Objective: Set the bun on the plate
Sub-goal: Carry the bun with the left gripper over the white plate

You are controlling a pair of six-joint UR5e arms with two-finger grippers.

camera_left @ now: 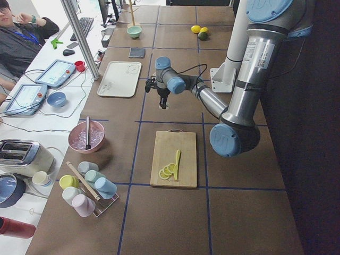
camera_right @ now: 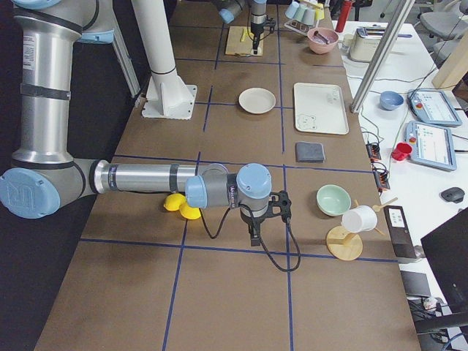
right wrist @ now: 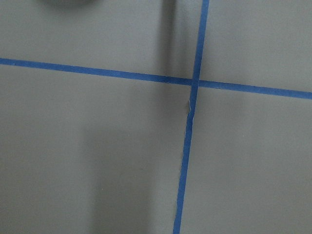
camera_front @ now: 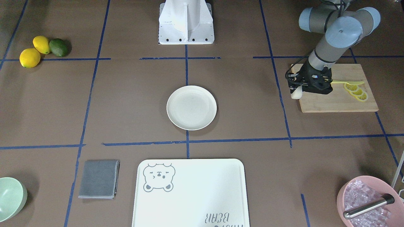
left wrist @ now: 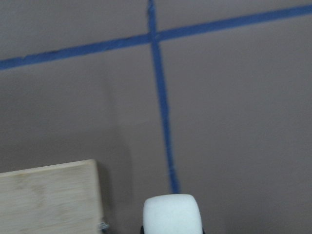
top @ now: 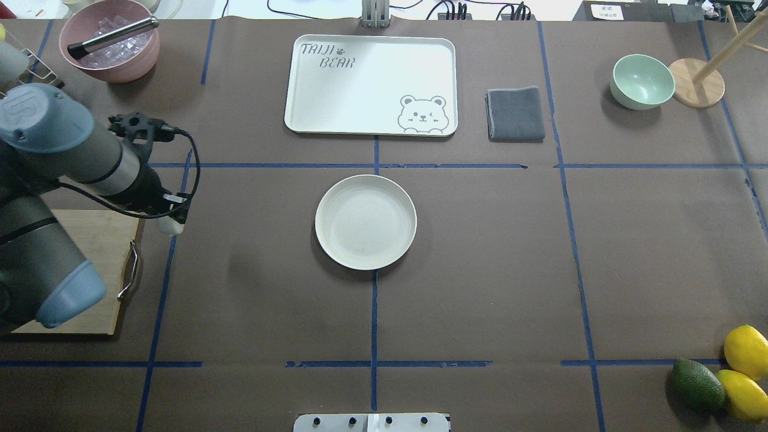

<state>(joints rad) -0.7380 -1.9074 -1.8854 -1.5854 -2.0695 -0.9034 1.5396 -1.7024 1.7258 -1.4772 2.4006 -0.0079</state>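
Your left gripper [top: 173, 217] is pinching the bun [top: 170, 227] between its two fingers. The bun is small, white and smooth, and it pokes out below the fingers. In the left wrist view you see its round white end at the bottom edge. The brown table [top: 480, 270] and a cross of blue tape lie beyond it. The bun is up in the air, off the table. It is just beside the edge of the wooden cutting board [camera_front: 334, 102], on the side that faces the plate [top: 365, 222].

The plate sits in the middle of the table, well apart from the bun. The bun is not on it yet.

On the cutting board you can see some lemon slices [camera_front: 356, 92] and a thin yellow tool [camera_front: 347, 83] next to them. Past the plate, away from the robot, lies the big white tray [top: 360, 90] with a bear on it.

Your right gripper [camera_right: 255, 235] shows only in the exterior right view. It hangs over the table near two yellow lemons [camera_right: 175, 205]. You can tell from there that its fingers are spread.
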